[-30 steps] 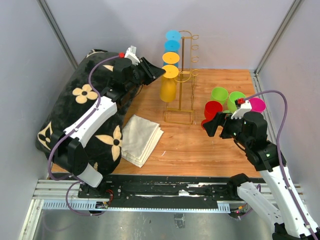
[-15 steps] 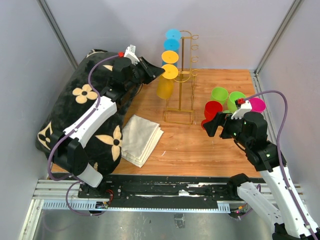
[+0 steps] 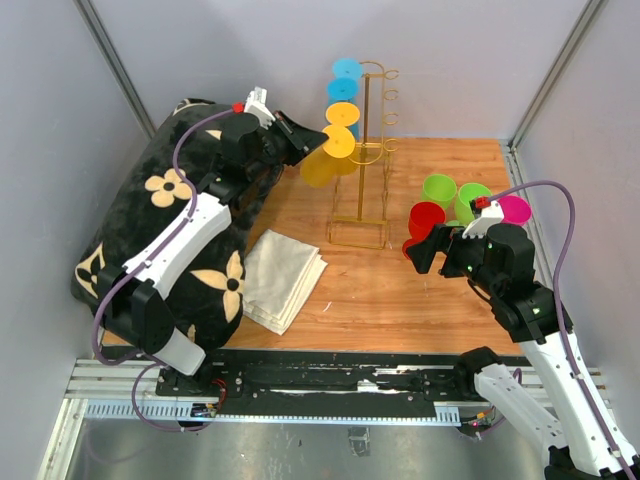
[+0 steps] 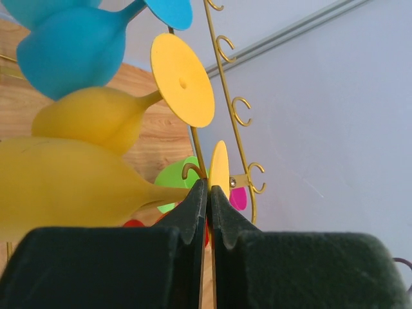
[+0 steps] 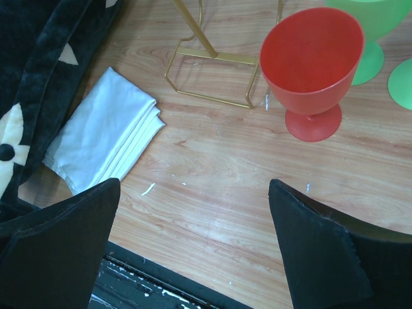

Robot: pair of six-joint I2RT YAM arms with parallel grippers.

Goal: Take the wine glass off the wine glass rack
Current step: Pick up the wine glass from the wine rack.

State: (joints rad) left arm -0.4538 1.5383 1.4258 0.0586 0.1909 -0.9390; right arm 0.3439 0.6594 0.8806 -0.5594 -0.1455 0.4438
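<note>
The gold wire wine glass rack (image 3: 366,150) stands at the back of the wooden table, its hooks (image 4: 229,96) showing in the left wrist view. My left gripper (image 3: 316,142) (image 4: 209,192) is shut on the thin foot of the lowest yellow wine glass (image 3: 320,168). That glass tilts out to the rack's left, and its bowl (image 4: 64,187) fills the left of the wrist view. Above it hang another yellow glass (image 4: 96,119) and two blue ones (image 4: 71,45). My right gripper (image 3: 426,250) (image 5: 193,225) hovers open over bare wood right of the rack.
A red glass (image 5: 312,64), green glasses (image 3: 438,188) and a pink one (image 3: 515,210) stand right of the rack. A folded white cloth (image 3: 283,278) lies front left. A black flowered cushion (image 3: 160,220) fills the left side. Grey walls enclose the table.
My left gripper has closed on the lowest yellow glass's foot, and the glass has swung from hanging down to tilting out left. The right arm has not moved.
</note>
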